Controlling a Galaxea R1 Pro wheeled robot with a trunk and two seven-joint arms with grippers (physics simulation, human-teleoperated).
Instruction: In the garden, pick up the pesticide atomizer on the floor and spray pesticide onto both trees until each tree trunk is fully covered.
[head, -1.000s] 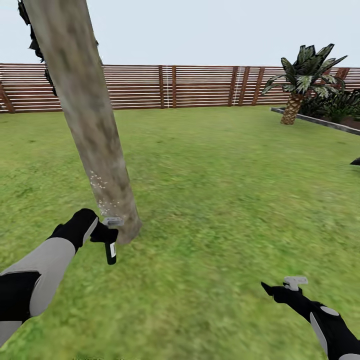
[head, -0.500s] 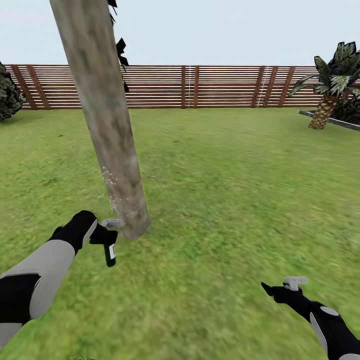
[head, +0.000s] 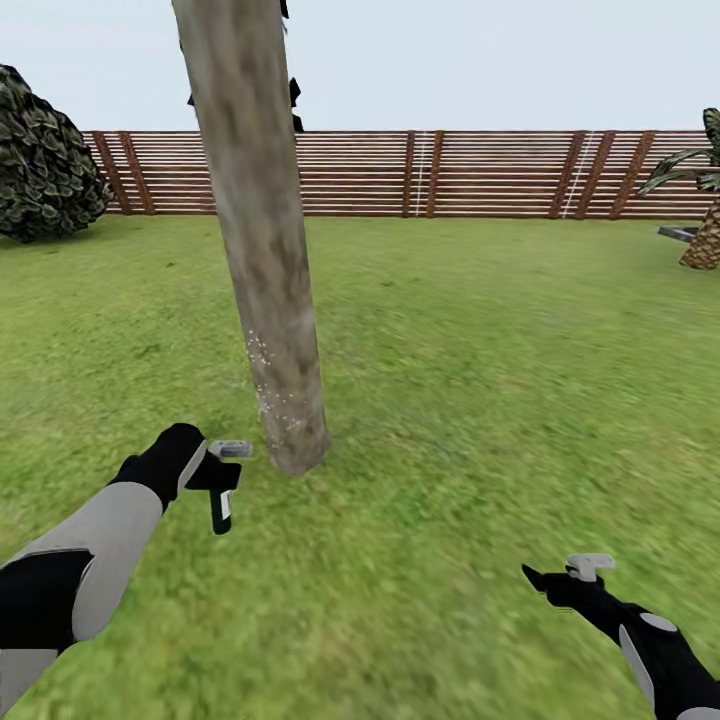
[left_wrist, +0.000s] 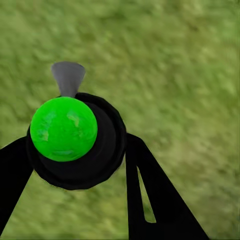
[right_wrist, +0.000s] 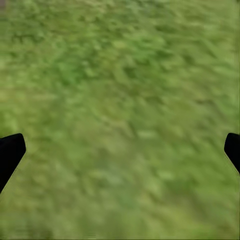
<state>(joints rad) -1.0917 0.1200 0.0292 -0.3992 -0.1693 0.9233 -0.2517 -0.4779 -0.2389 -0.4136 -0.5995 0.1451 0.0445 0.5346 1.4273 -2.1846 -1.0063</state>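
One trunk: tree trunk (head: 268, 250), grey-brown and mottled, leaning slightly, rooted in the lawn (head: 480, 380); landmark for all below.
Specks: tiny white dots (head: 268, 385) low on the trunk, on the side nearest the left arm.
Pesticide atomizer (head: 222, 488): just beside the trunk base, off the grass, hanging upright with black body down and green top up, nozzle toward the trunk but apart from it; from the left wrist camera, seen end-on as a black round body (left_wrist: 80, 145) with a bright green spot and a grey nozzle.
Left gripper (head: 205, 472): near the trunk base, clamped around the atomizer, one black finger (left_wrist: 155, 195) on each side of the bottle.
Right gripper (head: 545, 580): well apart from the trunk, low over the grass, spread wide with nothing between the fingertips (right_wrist: 10, 152).
Fence (head: 480, 175): brown horizontal slats, far behind the trunk.
Bush (head: 40, 160): dark, rounded, far behind the trunk by the fence.
Palm (head: 703, 215): scaly orange-brown stem, far from the trunk, at the fence.
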